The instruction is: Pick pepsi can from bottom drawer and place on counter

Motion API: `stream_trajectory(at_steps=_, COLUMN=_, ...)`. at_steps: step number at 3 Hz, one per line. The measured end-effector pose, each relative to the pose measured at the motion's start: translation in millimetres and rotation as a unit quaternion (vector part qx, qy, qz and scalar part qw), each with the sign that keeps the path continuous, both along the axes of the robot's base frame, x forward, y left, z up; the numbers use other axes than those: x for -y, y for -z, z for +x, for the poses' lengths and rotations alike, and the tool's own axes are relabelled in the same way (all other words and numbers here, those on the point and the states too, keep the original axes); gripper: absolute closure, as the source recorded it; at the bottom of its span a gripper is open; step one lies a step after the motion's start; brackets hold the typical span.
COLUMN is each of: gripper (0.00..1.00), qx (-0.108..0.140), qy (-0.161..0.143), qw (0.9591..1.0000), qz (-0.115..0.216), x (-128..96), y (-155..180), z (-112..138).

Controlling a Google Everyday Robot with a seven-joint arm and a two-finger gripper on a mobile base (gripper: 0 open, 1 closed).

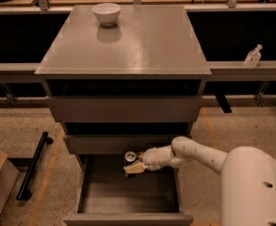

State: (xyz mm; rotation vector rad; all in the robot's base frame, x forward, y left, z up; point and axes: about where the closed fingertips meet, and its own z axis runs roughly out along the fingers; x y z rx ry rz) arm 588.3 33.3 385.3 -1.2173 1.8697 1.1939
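While the gripper (133,167) reached into the middle part of the open bottom drawer (128,194), it looked clamped on the pepsi can (130,156), whose silver lid showed at its far side. I judged the picking step to be under way. The next move called for lifting the can clear of the drawer fronts above, then up to the counter (147,41). Otherwise the drawer floor held nothing visible. A white bowl (106,13) stood far left on the counter, seemingly empty.
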Motion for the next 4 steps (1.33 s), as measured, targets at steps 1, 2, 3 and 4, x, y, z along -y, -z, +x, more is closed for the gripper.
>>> stream_trajectory(at_steps=1, gripper=1.0, qx=0.023, qy=-0.021, qw=0.9995, qz=0.001, x=19.8, y=-59.4, z=14.8)
stream_trajectory(at_steps=2, gripper=1.0, qx=0.067, qy=-0.023, qw=0.9975, qz=-0.01, x=31.0, y=-117.0, z=23.2)
stream_trajectory(at_steps=3, gripper=1.0, qx=0.077, qy=-0.024, qw=0.9966, qz=-0.013, x=30.9, y=-130.7, z=26.7)
stream_trajectory(at_steps=4, gripper=1.0, qx=0.074, qy=-0.042, qw=0.9962, qz=-0.017, x=24.8, y=-131.8, z=23.4)
